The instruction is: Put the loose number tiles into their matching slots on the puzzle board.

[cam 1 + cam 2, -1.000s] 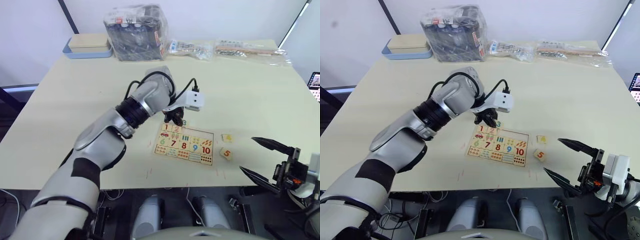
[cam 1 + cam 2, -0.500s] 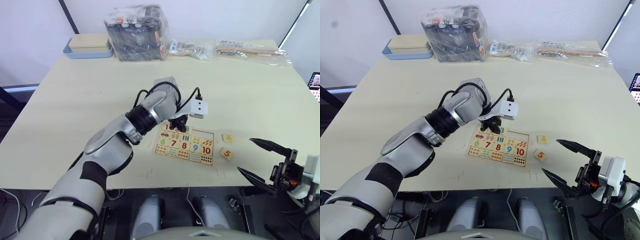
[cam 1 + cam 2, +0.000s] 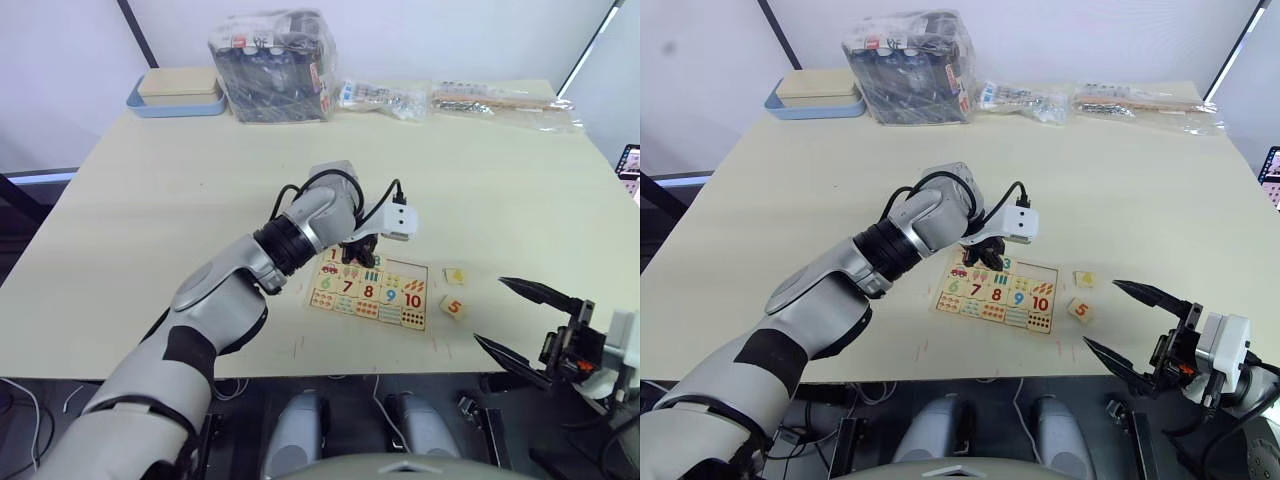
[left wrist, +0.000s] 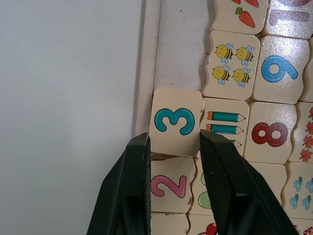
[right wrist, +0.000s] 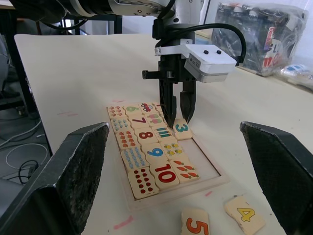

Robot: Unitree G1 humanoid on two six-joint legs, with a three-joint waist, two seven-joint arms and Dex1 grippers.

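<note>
The puzzle board [image 3: 421, 270] lies near the table's front edge, with tiles 6 to 10 in its middle row. My left gripper [image 3: 357, 256] stands over the top row, shut on the 3 tile [image 4: 177, 128]. That tile rests beside the seated 2 tile [image 4: 168, 186], and its outer edge overlaps the board's rim [image 4: 149, 58]. Past it, the matching slots [image 4: 181, 49] are bare pale wood. Loose tiles 4 [image 3: 455, 275] and 5 [image 3: 453, 307] lie on the table right of the board. My right gripper [image 3: 492, 310] hangs open off the table's front right corner, holding nothing.
At the back of the table stand a blue tray with a wooden lid [image 3: 178, 92], a plastic-wrapped pack [image 3: 272, 65] and two clear bags [image 3: 385, 97] [image 3: 500, 100]. A screen [image 3: 630, 165] shows at the right edge.
My left gripper has moved a little to the right and down with the 3 tile, from the board's back edge onto the top row. The right gripper has barely shifted.
</note>
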